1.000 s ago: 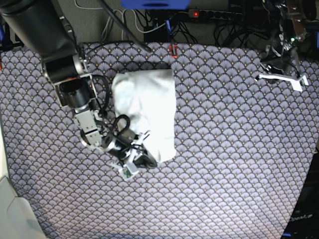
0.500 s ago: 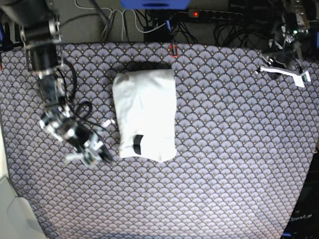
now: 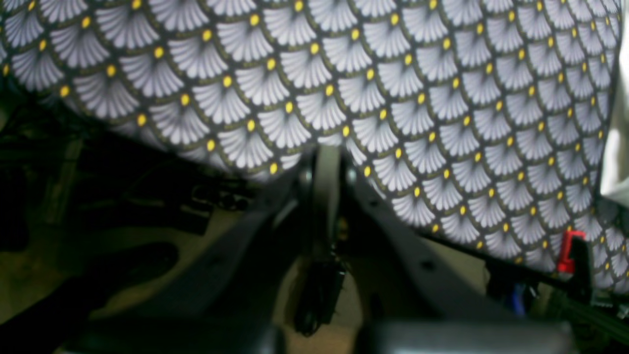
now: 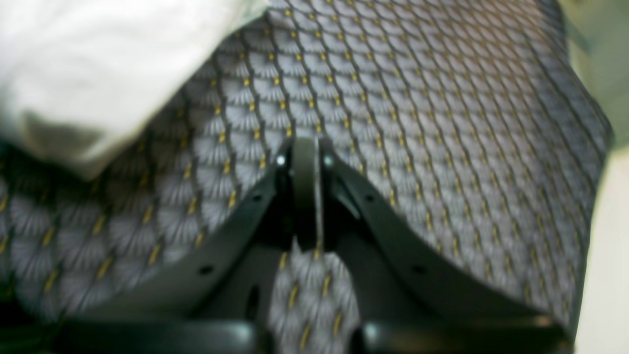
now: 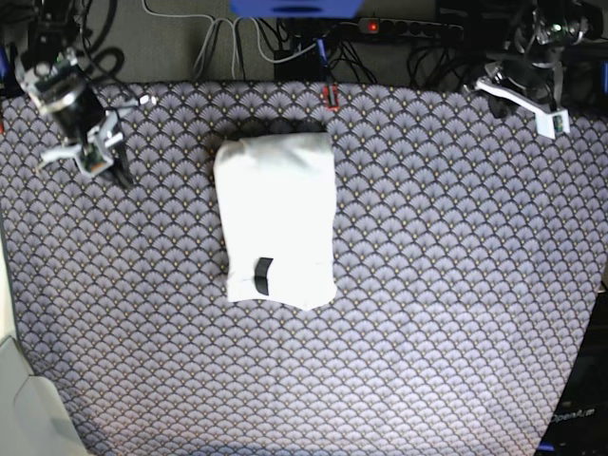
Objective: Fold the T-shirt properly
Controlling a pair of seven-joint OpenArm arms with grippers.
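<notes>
the t-shirt is sitting folded into a tidy upright rectangle on the tabletop, a bit left of the middle and closer to the far edge in the base view. only the plain white reverse shows, no print anywhere. the edges look pretty straight, with a few soft wrinkles and slightly rounded lower corners. a small black tag lies on top near the shirt's near-left corner. the tabletop itself is covered in a grey fan-scale pattern with little yellow dots.

both arms are well away from the shirt. the right gripper is off to the shirt's left by the far-left corner, jaws closed on nothing. the left gripper hangs over the far edge on the shirt's other side, jaws also shut and empty.
</notes>
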